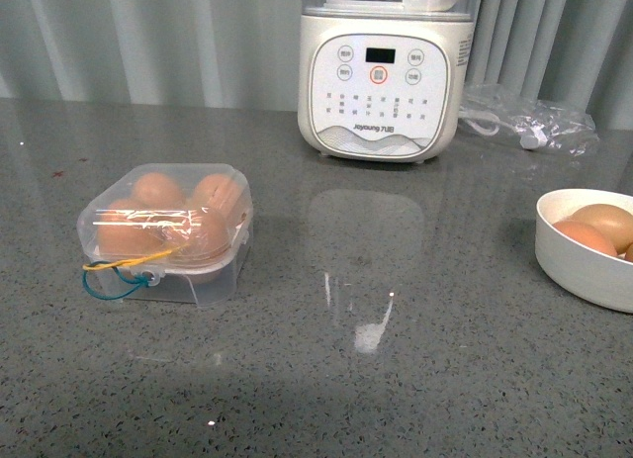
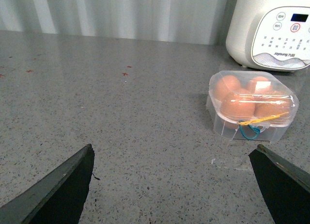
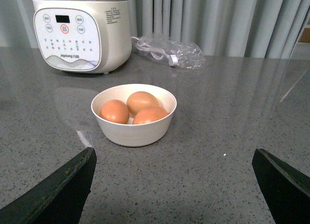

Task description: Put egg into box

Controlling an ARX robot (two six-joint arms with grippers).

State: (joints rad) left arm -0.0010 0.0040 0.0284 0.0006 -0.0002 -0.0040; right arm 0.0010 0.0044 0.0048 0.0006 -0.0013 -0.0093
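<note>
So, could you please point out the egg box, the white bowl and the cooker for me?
egg box (image 1: pixel 168 242), front view, on its clear lid.
white bowl (image 3: pixel 133 132), right wrist view, on its outer wall.
cooker (image 1: pixel 381 92), front view, on its control panel.

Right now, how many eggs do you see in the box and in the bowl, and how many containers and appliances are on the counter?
Eggs in the box: 4
Eggs in the white bowl: 3
Containers (box, bowl): 2
White appliance: 1
Clear plastic bag with a cable: 1
Total: 7 eggs, 4 other items. The box lid looks closed.
</note>
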